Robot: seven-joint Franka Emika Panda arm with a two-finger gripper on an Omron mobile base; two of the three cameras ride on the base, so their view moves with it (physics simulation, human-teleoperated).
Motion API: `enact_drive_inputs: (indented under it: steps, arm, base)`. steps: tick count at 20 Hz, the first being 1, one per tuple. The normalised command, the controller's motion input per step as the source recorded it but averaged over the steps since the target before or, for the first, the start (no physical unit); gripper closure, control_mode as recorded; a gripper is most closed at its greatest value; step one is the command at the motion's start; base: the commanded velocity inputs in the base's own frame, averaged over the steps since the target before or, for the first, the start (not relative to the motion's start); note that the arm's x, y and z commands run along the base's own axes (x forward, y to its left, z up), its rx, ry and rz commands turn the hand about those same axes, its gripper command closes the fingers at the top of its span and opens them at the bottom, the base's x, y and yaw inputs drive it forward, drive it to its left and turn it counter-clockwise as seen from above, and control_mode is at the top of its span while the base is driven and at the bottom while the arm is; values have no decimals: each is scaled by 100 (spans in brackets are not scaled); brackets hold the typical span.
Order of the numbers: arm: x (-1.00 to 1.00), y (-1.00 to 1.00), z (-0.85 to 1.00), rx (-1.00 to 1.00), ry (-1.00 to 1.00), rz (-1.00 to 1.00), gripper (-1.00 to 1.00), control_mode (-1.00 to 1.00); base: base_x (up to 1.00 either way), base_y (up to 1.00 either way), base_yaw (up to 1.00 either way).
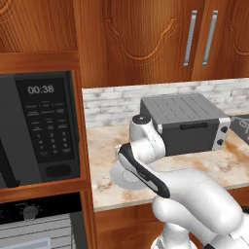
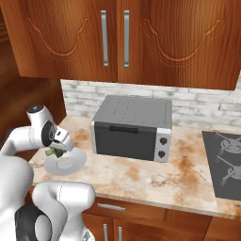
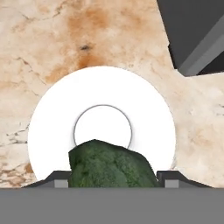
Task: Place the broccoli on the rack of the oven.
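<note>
Broccoli (image 3: 111, 165) clamped between jaws, both tips against its sides, raised above white plate (image 3: 52, 131) on counter (image 3: 52, 39).

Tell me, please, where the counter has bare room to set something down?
Free: the counter in front of the toaster oven, between the plate and the cooktop. Crowded: the left end, where the gripper holds the broccoli over the plate.
</note>
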Motion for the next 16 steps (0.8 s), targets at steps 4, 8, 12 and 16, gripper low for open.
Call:
enact_drive_inputs:
  steps: [4,8,12,16]
  arm:
    - [-26,6,63,0,2,17,100,-100]
    - [-42,4,30,0,2,19,100,-100]
    - [-64,33,17,-7,0,21,100,-100]
    - [-65,48,6,-8,0,21,100,-100]
  base:
    - [0,0,0]
    - [0,0,0]
    - [0,0,0]
    - [0,0,0]
